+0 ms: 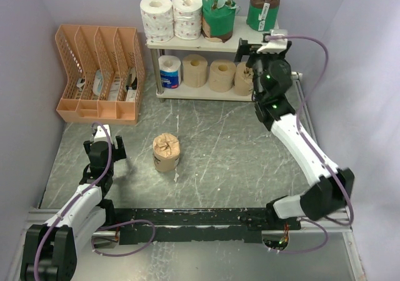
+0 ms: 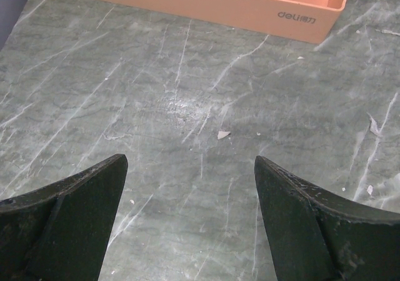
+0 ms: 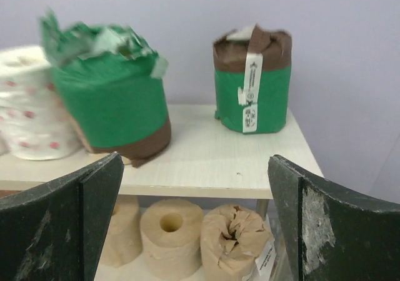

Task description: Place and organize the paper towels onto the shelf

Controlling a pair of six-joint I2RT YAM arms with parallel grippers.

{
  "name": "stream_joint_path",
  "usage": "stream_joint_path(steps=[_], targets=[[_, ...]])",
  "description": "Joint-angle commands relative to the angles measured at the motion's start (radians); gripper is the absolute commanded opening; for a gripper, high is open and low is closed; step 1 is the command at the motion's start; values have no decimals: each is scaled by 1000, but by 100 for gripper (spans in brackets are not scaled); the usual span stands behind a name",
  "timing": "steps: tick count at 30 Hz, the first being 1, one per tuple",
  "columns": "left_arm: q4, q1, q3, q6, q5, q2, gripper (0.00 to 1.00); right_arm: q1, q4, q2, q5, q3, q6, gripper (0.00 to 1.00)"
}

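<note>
Your right gripper (image 3: pixel 195 168) stands released and empty at the off-white two-tier metal-post shelf (image 1: pixel 187 44); next, fetch the brown-paper-wrapped roll (image 1: pixel 166 153) mid-table.

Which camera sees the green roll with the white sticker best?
The right wrist view: the green roll stands close, sticker facing us. The top view shows it small on the shelf, far right. The left wrist view misses it.

- Orange plastic slotted file organizer (image 1: pixel 97 111): at 10 o'clock on the table, four slots. Small white and dark items inside, not identifiable.
- Grey-green marble-patterned tabletop (image 1: pixel 225 150): pale veins, with a small white scrap (image 2: pixel 223 133) lying on it.
- Pale lilac walls (image 1: pixel 94 3): at 9, 12 and 3 o'clock.
</note>
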Motion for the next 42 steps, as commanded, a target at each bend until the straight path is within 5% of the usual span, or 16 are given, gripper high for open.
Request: stream_joint_path(steps=[1, 6, 8, 13, 18, 34, 39, 42], targets=[[36, 2, -9, -7, -1, -10, 94, 28, -208, -152, -66, -56, 46, 100], [38, 2, -11, -1, 10, -12, 94, 64, -510, -276, -729, -139, 79, 100], [35, 3, -11, 1, 16, -13, 94, 165, -629, -312, -869, -199, 28, 100], [32, 10, -12, 1, 28, -21, 94, 531, -751, -312, -645, -367, -36, 100], [32, 17, -16, 0, 37, -30, 94, 817, -672, -190, -309, -426, -63, 100], [32, 25, -18, 1, 50, -39, 94, 872, -342, 129, -87, -353, -252, 94], [32, 27, -18, 1, 49, -38, 94, 859, -300, 185, -100, -352, -267, 76], [33, 25, -18, 3, 50, -36, 94, 848, -284, 209, -99, -352, -275, 41]])
